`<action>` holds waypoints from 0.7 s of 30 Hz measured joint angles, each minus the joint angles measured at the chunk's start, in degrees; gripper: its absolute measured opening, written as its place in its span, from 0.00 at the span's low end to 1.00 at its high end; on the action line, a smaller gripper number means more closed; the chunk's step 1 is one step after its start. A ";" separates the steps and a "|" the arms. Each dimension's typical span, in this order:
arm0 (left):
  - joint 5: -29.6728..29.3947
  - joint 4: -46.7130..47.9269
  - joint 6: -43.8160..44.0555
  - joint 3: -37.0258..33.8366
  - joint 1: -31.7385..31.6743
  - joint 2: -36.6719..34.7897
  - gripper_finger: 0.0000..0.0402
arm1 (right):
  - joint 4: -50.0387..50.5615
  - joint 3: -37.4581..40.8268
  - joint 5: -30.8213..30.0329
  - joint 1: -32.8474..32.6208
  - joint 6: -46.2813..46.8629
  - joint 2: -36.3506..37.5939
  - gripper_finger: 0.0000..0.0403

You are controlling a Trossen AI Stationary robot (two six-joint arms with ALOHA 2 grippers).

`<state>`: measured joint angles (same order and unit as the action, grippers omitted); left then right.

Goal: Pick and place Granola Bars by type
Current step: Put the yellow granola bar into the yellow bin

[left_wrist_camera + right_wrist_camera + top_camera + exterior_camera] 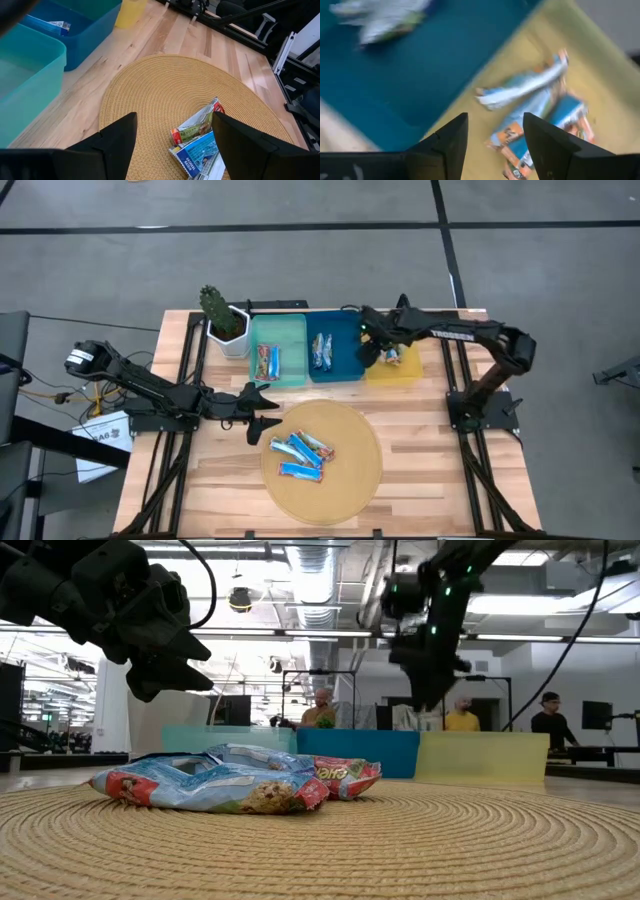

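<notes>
Several Granola Bars [300, 455] lie in a loose pile on a round woven mat [345, 480] at the table's near middle; the low view shows their blue-white and red wrappers [230, 785]. More bars lie in the teal tray [266, 361], the blue tray [322, 350] and the yellow tray [535, 107]. My left gripper [268, 412] hovers open beside the mat's far left edge, its fingers [120, 140] short of the pile. My right gripper [495, 120] hangs open above the yellow tray, next to the blue one, with nothing between its fingers.
A cactus in a white pot [225, 320] stands at the far left, beside the teal tray. The three trays sit side by side along the far edge. Bare wood [420, 430] lies right of the mat. People stand in the room behind the table.
</notes>
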<state>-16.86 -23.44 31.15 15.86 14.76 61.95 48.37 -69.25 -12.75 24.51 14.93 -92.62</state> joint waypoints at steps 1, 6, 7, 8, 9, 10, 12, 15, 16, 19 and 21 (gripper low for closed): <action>0.00 0.00 -0.02 0.00 0.00 0.00 0.62 | -0.24 0.00 -0.01 -1.10 -2.04 0.96 0.45; -0.02 -0.01 -0.02 0.00 -0.02 -0.02 0.62 | -2.02 0.00 0.50 -6.98 -10.79 5.54 0.44; -0.02 0.00 -0.02 0.02 -0.02 -0.02 0.62 | -2.45 0.00 0.59 -8.20 -12.32 6.28 0.44; -0.02 -0.02 -0.02 0.00 -0.02 -0.02 0.62 | -2.88 0.00 0.60 -9.41 -13.69 7.01 0.44; -0.01 -0.02 -0.02 0.02 -0.01 -0.02 0.62 | -2.97 0.00 0.64 -10.54 -15.02 7.67 0.44; -0.02 -0.02 0.00 0.02 0.00 0.00 0.62 | -2.97 0.00 0.70 -11.71 -16.36 8.29 0.44; -0.01 -0.02 0.01 0.01 -0.02 -0.02 0.62 | -2.95 0.00 1.20 -13.98 -18.44 9.35 0.44; -0.02 -0.02 0.01 -0.01 -0.02 0.00 0.62 | -3.12 0.00 5.24 -16.85 -21.62 10.75 0.43; 0.00 -0.02 -0.01 0.01 -0.01 -0.02 0.62 | -3.46 0.00 7.26 -17.69 -22.57 11.09 0.43; -0.01 -0.08 0.11 0.00 -0.02 -0.01 0.62 | -5.21 0.00 12.51 -19.93 -24.93 11.85 0.42; 0.00 -0.50 0.60 0.02 0.00 -0.01 0.62 | -6.78 0.34 14.09 -21.25 -26.40 12.23 0.42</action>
<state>-16.86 -23.94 31.75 15.88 14.76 61.94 41.60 -68.91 1.34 3.26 -11.47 -80.39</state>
